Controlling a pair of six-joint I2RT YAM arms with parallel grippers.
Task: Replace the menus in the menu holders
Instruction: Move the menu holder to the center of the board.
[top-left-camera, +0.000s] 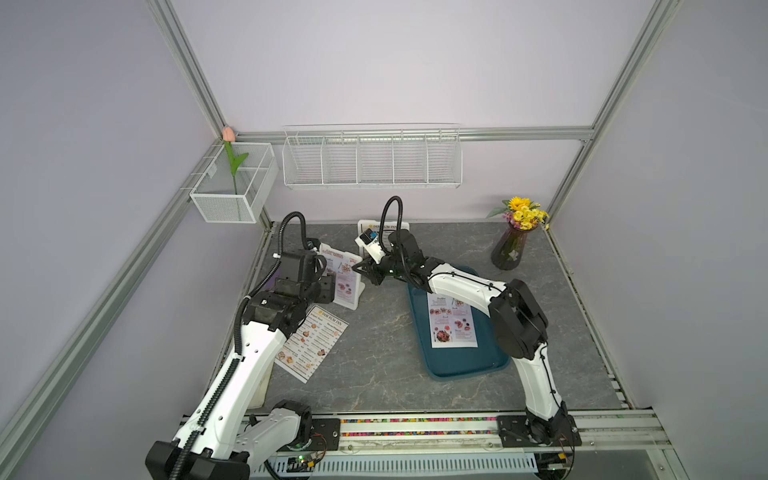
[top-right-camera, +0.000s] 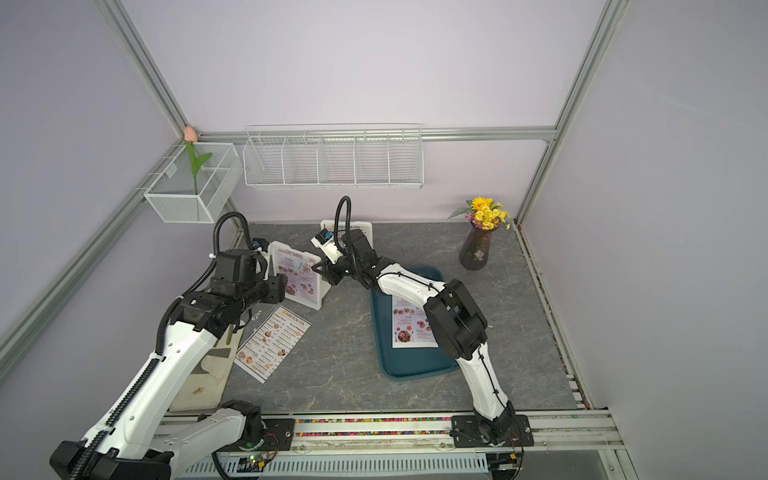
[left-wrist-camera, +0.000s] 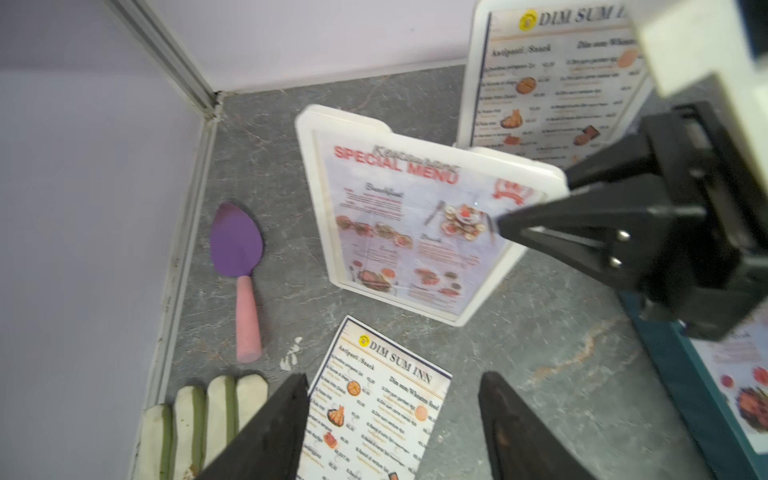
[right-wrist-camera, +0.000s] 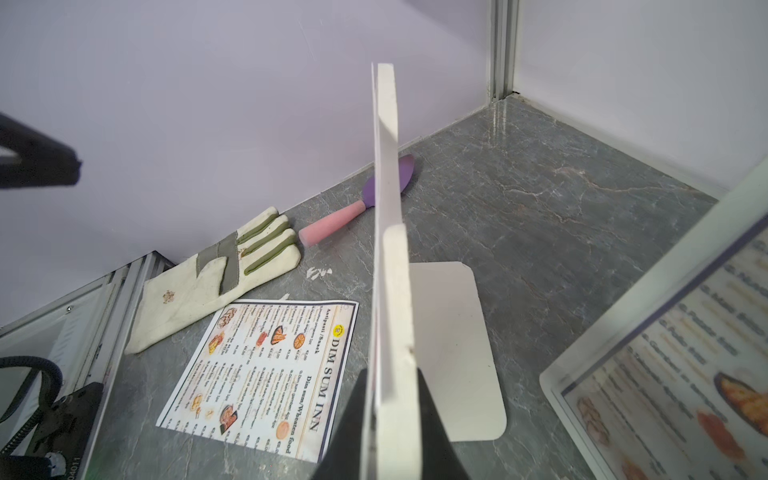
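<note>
Right jaws clamped on the white plastic rounded-corner menu holder; left jaws open, holding nothing.
Right jaws pinch the holder's side edge, one finger on each face. The holder stands on the grey marble-pattern table, back-left area, with a red-headed "SPECIAL MENU" paper sheet behind its clear front. Left jaws are spread wide over the top end of a loose black-headed "DIM SUM INN" paper sheet, which lies flat on the table just in front of that holder. Behind, near the back wall, a second white menu holder stands with its own "DIM SUM INN" sheet inside. On the right arm's side, another "SPECIAL MENU" sheet lies in the teal rectangular plastic tray. A purple spatula with pink handle and a white-and-green glove lie by the left wall.
</note>
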